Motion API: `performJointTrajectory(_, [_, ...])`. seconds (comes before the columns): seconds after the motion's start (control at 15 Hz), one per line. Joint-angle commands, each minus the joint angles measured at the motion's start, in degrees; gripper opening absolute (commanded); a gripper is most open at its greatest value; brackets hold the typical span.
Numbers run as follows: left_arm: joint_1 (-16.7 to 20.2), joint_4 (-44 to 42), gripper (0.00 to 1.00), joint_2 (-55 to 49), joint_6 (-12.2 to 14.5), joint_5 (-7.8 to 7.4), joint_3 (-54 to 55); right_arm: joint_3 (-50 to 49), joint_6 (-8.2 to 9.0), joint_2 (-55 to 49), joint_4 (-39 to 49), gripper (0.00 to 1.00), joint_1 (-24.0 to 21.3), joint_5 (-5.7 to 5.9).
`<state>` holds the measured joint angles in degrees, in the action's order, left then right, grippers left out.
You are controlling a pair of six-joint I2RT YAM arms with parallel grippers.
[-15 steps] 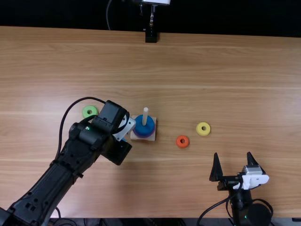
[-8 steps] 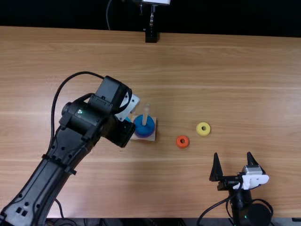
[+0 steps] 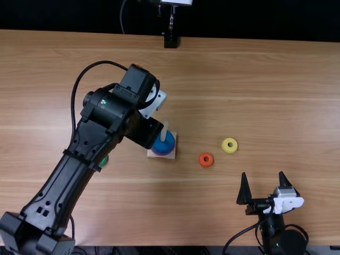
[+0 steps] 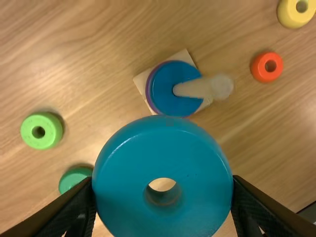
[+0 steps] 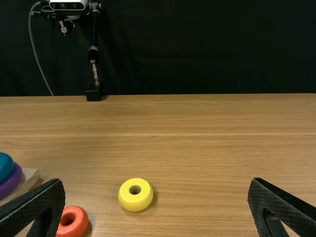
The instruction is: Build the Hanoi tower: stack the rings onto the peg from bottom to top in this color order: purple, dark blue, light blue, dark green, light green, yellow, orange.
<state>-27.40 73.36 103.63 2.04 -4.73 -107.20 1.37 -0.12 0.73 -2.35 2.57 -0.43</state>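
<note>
Light blue plastic, by its look, fills the left gripper (image 4: pixel 163 181): its fingers close on opposite sides of the light blue ring (image 4: pixel 123 197), which is held off the peg (image 4: pixel 195 90). In the top view the wrist of that arm hangs over the base's ten o'clock side. The purple ring (image 4: pixel 150 94) sits lowest on the wooden base (image 4: pixel 140 80) with the dark blue ring (image 4: pixel 165 94) on top, both around the peg, so two of seven are stacked in the right order and the third looks next to go on. Four more remain on the worktop (image 3: pixel 186 212). From the base in the top view, the dark green ring (image 3: pixel 104 161) lies between eight and nine o'clock, with the light green ring (image 4: pixel 41 131) near it; the orange ring (image 3: pixel 206 159) lies between three and four, and the yellow ring (image 3: pixel 229 145) at three, farther out. Farthest, towards four o'clock, the right gripper (image 3: pixel 263 176) stands wide, nothing between its fingers. I judge the tower under half built.
</note>
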Motion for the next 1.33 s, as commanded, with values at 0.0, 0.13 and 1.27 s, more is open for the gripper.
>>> performJointTrajectory(0.0, [-0.55, 0.47, 0.00, 1.31, -0.67, -0.54, -3.28, -0.58, -0.30, -0.73, 0.18, 1.00, -0.55, -0.10])
performJointTrajectory(0.13, [-1.43, 0.47, 0.00, 2.98, -0.67, -0.54, -5.04, -0.58, -0.30, -0.73, 0.18, 1.00, -0.55, -0.10])
performJointTrajectory(1.27, [-5.91, 0.36, 0.00, 10.89, -3.20, -0.54, -11.81, -0.58, -0.30, -0.73, 0.18, 1.00, -0.55, -0.10])
